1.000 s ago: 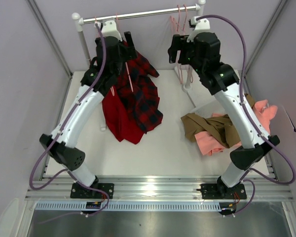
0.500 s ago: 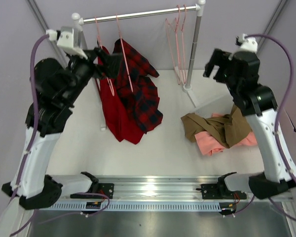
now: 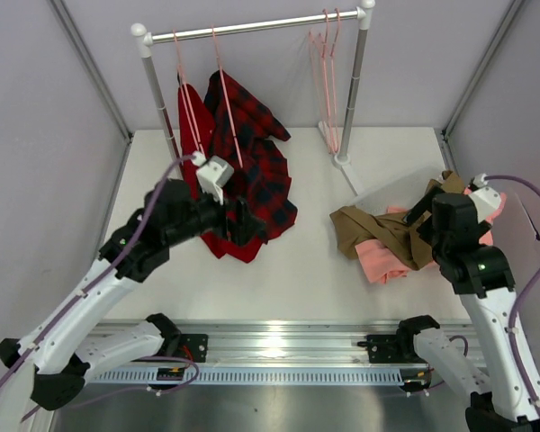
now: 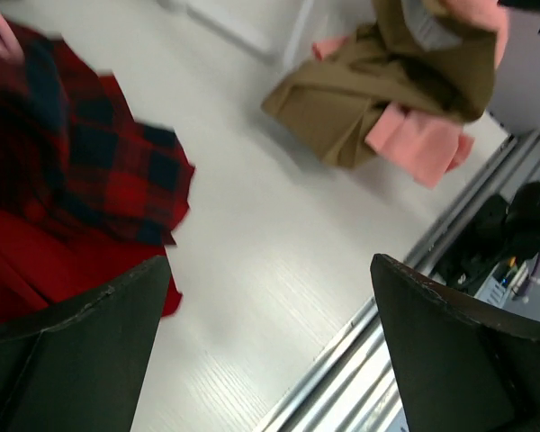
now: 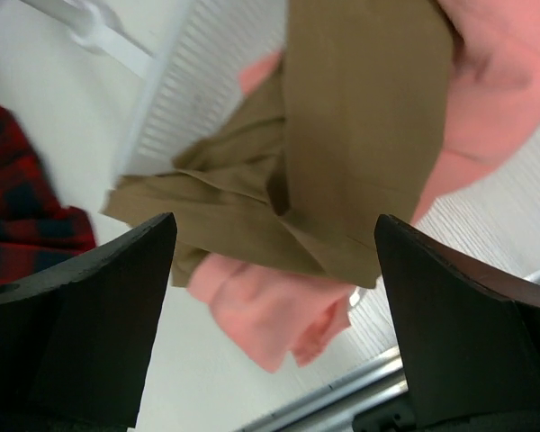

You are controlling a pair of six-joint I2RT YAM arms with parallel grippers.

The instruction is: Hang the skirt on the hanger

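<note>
My left pincer (image 4: 270, 263) and right pincer (image 5: 274, 219) both stand wide apart, holding nothing. The plaid skirt (image 3: 259, 175) hangs draped over the pink hanger (image 3: 226, 90) on the rail (image 3: 252, 25); my left arm sits close by its hem, and a brush there could drag it off

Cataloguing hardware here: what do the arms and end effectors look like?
The left arm and right arm have white shells, black joints and purple cables. The left end effector and right end effector have broad, dark, wedge-shaped fingers.
</note>
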